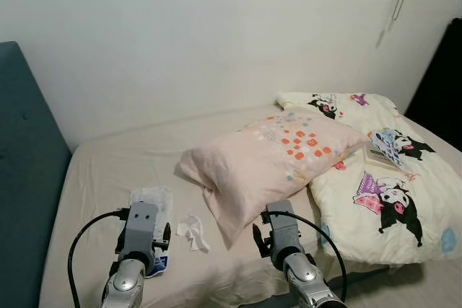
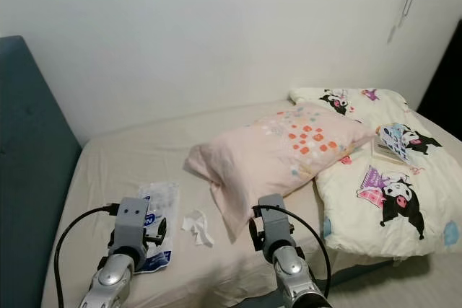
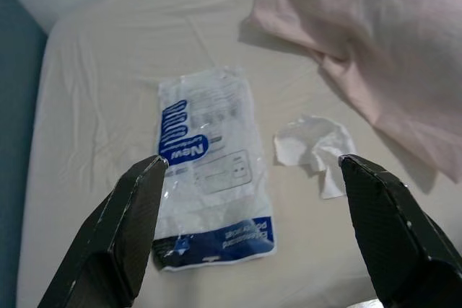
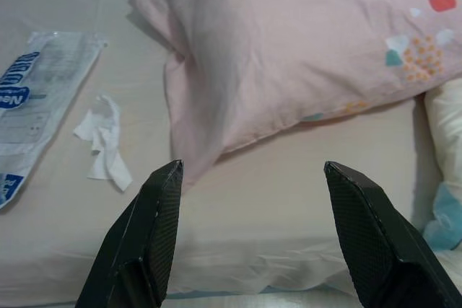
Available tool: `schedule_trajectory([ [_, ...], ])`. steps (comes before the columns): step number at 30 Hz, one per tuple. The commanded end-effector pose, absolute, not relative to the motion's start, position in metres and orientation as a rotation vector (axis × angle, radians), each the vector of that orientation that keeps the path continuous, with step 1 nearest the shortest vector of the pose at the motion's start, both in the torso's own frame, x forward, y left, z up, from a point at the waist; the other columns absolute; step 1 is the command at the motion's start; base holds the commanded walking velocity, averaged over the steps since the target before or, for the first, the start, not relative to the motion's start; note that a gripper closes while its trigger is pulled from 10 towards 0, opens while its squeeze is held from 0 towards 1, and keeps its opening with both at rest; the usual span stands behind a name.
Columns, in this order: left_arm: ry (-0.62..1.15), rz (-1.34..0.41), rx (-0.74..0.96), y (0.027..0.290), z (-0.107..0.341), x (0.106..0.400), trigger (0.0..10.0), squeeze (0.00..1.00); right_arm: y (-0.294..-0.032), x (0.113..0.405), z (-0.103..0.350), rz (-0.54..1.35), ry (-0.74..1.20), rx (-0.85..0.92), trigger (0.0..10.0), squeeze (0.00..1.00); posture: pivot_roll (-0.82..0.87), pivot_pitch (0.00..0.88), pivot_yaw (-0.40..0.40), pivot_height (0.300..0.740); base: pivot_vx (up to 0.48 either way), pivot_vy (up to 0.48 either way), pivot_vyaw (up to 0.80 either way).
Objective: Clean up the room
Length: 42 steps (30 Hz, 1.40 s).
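Observation:
A clear plastic wrapper [image 3: 213, 178] with blue print lies flat on the beige bed sheet [image 1: 108, 164]. A crumpled white tissue [image 3: 312, 146] rests just beside it, toward the pink pillow [image 1: 278, 153]. My left gripper [image 3: 253, 165] hovers open above the wrapper and tissue, touching neither. My right gripper [image 4: 253, 169] is open too, held over the sheet at the pillow's near corner, with the tissue [image 4: 105, 138] off to its left. Both silver wrists [image 1: 141, 229] [image 1: 285, 232] reach out over the bed's front edge.
A cream duvet [image 1: 390, 192] with cartoon prints covers the bed's right side, with a small booklet [image 1: 386, 151] lying on it. A blue padded headboard [image 1: 22, 178] stands at the left. The white wall runs behind; a dark opening [image 1: 444, 84] is at far right.

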<state>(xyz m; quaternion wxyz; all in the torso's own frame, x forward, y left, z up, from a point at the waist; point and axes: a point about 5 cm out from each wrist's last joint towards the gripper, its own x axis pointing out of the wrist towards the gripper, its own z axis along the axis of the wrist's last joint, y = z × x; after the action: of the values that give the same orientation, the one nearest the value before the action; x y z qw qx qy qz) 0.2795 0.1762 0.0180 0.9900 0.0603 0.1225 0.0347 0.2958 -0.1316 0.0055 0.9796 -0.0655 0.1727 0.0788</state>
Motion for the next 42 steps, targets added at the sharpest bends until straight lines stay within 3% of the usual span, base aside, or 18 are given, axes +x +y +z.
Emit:
schedule_trajectory([
  [1, 0.245, 0.085, 0.115, 0.1788, 0.0170, 0.2767, 10.0, 0.00, -0.1292, 0.2964, 0.0068, 0.169, 0.338, -0.134, 10.0, 0.00, 0.01, 0.002, -0.011, 0.740, 0.000, 0.000, 0.00],
  [12, 0.230, 0.074, 0.142, 0.1776, 0.0182, 0.2763, 10.0, 0.00, -0.1289, 0.2967, 0.0073, 0.170, 0.335, -0.135, 10.0, 0.00, 0.01, 0.005, -0.011, 0.740, 0.000, 0.000, 0.00],
  [33, 0.230, 0.060, 0.137, 0.1730, 0.0188, 0.2779, 10.0, 0.00, -0.1309, 0.2963, 0.0069, 0.162, 0.336, -0.135, 10.0, 0.00, 0.00, 0.013, -0.005, 0.740, 0.000, -0.469, 0.00],
  [42, 0.280, 0.027, 0.122, 0.1706, 0.0136, 0.2770, 10.0, 0.00, -0.1307, 0.2966, 0.0072, 0.161, 0.335, -0.134, 10.0, 0.00, 0.00, 0.014, -0.001, 0.740, 0.000, 0.294, 0.00],
])
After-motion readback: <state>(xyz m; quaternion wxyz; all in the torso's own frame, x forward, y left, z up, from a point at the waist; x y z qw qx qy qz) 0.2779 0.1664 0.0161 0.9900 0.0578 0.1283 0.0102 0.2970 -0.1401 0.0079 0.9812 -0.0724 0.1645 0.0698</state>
